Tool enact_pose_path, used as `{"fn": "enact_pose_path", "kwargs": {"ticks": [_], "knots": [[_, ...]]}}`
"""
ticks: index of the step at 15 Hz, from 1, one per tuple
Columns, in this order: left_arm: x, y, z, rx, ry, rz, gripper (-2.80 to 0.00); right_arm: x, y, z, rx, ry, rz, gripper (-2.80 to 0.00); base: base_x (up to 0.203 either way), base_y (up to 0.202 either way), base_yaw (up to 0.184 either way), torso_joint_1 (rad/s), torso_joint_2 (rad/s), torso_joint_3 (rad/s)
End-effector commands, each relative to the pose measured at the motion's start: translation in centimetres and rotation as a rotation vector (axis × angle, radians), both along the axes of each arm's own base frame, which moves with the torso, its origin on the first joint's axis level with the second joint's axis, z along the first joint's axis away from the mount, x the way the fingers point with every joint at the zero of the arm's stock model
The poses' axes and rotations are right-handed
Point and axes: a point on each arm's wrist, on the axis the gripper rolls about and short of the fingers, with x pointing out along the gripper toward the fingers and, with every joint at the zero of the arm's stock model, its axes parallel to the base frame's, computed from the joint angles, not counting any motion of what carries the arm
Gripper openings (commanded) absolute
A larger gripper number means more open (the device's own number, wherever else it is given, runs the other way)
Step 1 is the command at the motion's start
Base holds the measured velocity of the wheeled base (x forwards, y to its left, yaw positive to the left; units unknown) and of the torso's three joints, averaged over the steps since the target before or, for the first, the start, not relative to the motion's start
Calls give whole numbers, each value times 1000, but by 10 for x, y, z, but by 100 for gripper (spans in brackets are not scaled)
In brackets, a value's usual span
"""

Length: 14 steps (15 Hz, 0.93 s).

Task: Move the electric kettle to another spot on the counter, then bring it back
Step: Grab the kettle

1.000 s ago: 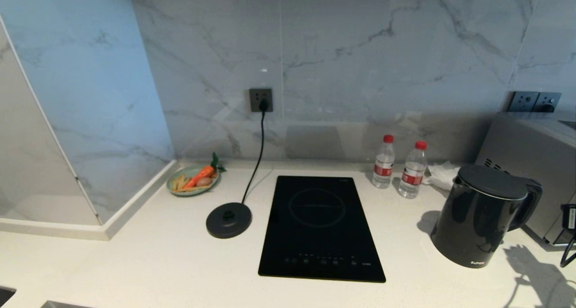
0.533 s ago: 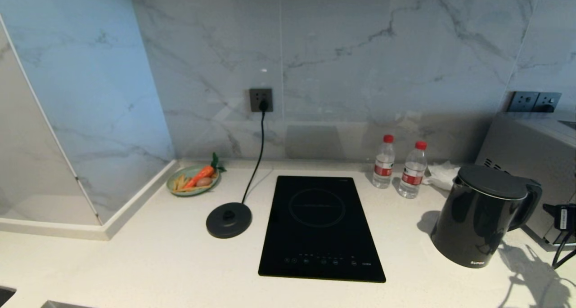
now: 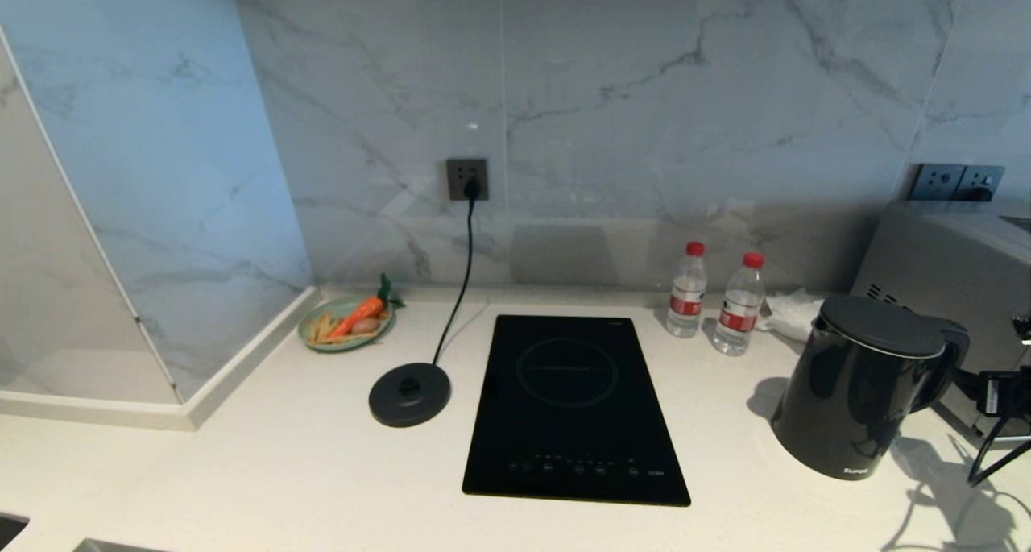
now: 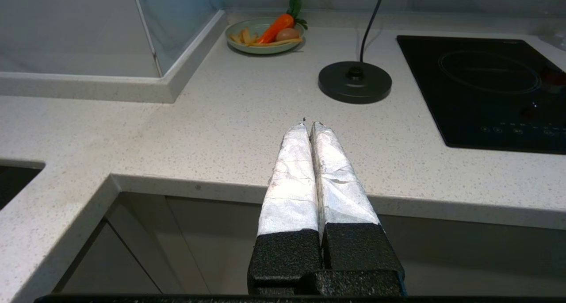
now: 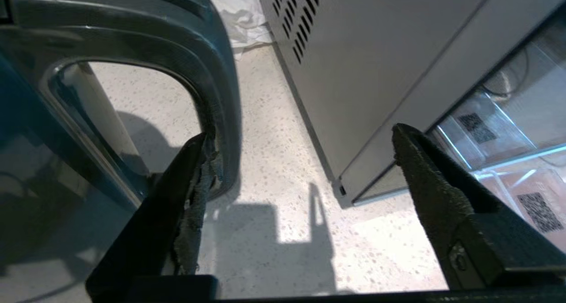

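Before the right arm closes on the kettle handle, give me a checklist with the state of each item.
1. Right gripper open: ok, fingers spread wide.
2. Handle between the fingers: not ok; one finger sits at the handle's loop, the other is off toward the grey appliance, so the handle is at the edge of the gap.
3. Electric kettle upright on the counter: ok.
4. Base disc bare: ok.
5. Path to the disc: cannot tell; the cooktop lies between.
6. Left gripper parked, fingers together, near the counter's front edge: ok.
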Motion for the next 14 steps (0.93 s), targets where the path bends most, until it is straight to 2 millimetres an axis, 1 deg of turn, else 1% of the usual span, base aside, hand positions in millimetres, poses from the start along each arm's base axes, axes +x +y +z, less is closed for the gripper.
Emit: {"fn": "enact_pose_path", "kwargs": {"ticks": [1, 5, 8, 11, 14], "knots": [[0, 0, 0, 0, 0, 0, -280, 4, 5, -5, 7, 9, 24, 0, 0, 0, 0, 0, 0, 0], [0, 0, 0, 0, 0, 1, -280, 7, 23, -2, -24, -33, 77, 0, 0, 0, 0, 0, 0, 0], [0, 0, 0, 0, -1, 2, -280, 11, 23, -1, -32, -43, 82, 0, 0, 0, 0, 0, 0, 0], [0, 0, 0, 0, 0, 2, -280, 17, 18, -2, -39, -53, 77, 0, 0, 0, 0, 0, 0, 0], [0, 0, 0, 0, 0, 0, -280, 14, 20, -6, -26, -37, 77, 0, 0, 0, 0, 0, 0, 0]]}}
